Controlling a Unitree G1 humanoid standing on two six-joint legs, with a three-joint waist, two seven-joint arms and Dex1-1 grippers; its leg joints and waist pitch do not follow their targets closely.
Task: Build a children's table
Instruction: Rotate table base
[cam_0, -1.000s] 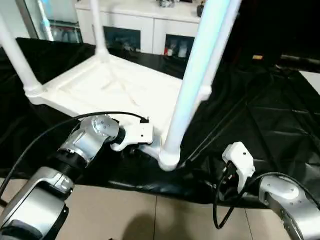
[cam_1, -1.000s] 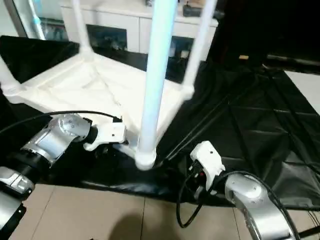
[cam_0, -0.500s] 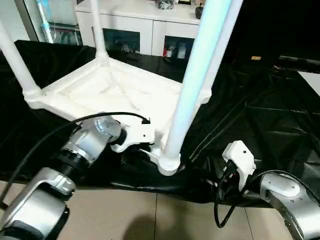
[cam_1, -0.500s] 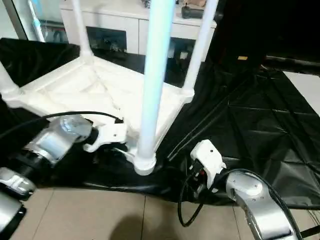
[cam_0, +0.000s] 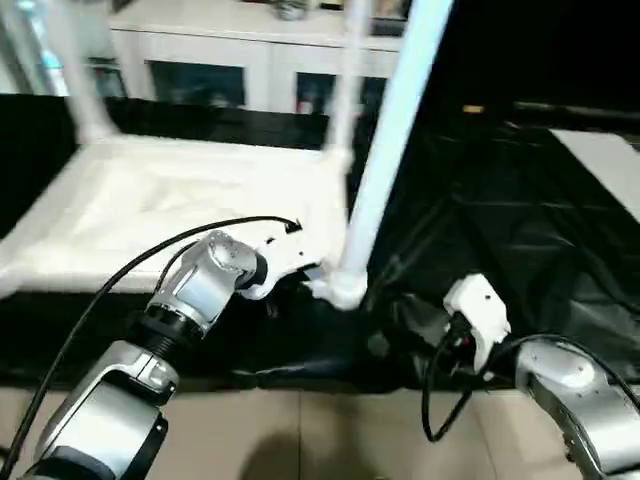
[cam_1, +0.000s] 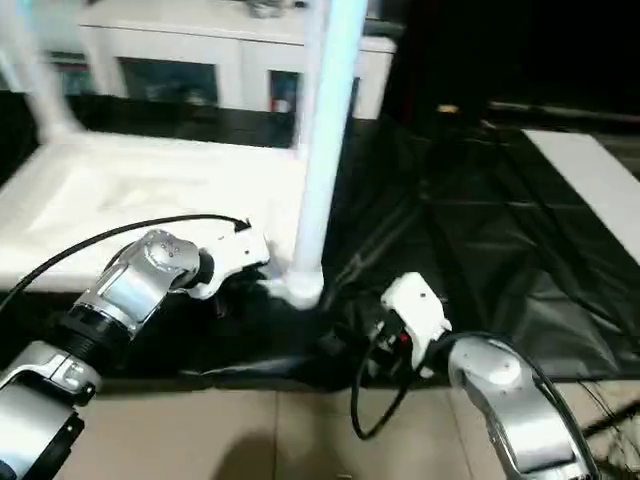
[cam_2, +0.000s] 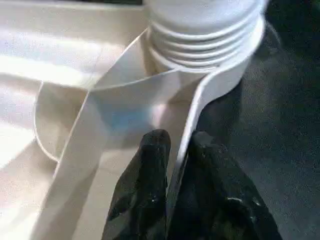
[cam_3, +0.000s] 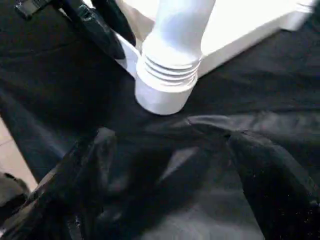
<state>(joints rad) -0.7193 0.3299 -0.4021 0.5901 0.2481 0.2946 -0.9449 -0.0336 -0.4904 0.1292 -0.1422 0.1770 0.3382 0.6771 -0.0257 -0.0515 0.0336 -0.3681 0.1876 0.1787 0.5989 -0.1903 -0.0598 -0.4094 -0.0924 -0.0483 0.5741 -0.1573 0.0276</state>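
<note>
My left gripper (cam_2: 172, 150) pinched the thin, smooth rim of the upturned white plastic tabletop (cam_0: 160, 200), one black finger on each side, just beside the round corner socket (cam_2: 215, 45). A ribbed collar ringed the tapered tube leg (cam_0: 385, 160) standing there. The table lay on crinkled black sheeting (cam_0: 520, 220). My right gripper (cam_3: 165, 190) hung wide open, empty, near that corner.

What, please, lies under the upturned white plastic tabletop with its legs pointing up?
A crinkled black sheet spreads beneath the white plastic tabletop and beyond its edges. What the sheet rests on is covered.
</note>
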